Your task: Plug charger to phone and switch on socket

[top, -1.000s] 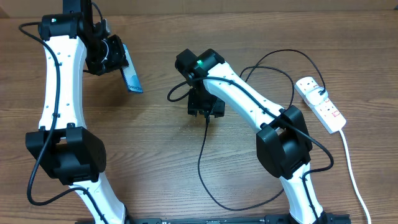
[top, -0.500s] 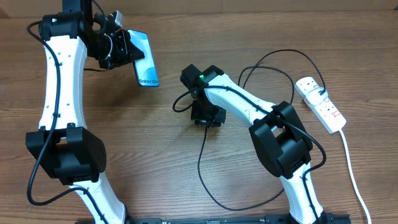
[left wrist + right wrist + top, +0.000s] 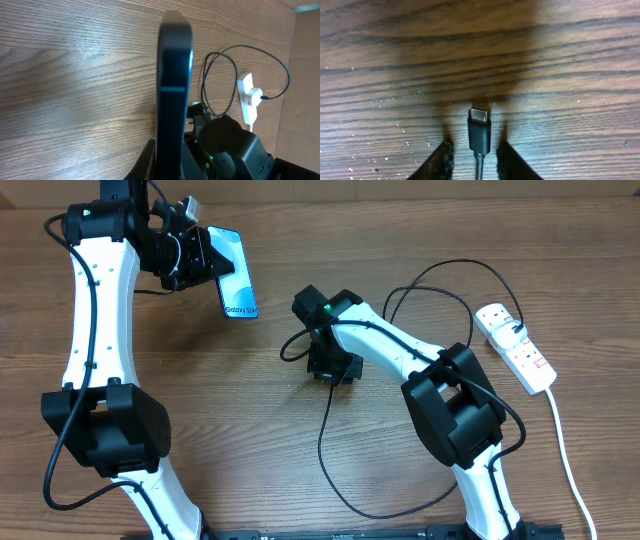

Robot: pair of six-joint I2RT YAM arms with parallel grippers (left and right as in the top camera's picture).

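Two claws busy: left (image 3: 196, 255) grips phone (image 3: 236, 285) (screen lit), right (image 3: 472, 156) flanks charger (image 3: 479, 132).

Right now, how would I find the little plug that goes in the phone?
Find the right arm's gripper near the middle of the wooden table. Between its fingers lies the charger, a thin black cable lying on the wood. Unlike the thick white cord by the socket, it ends in a tiny silver tip.
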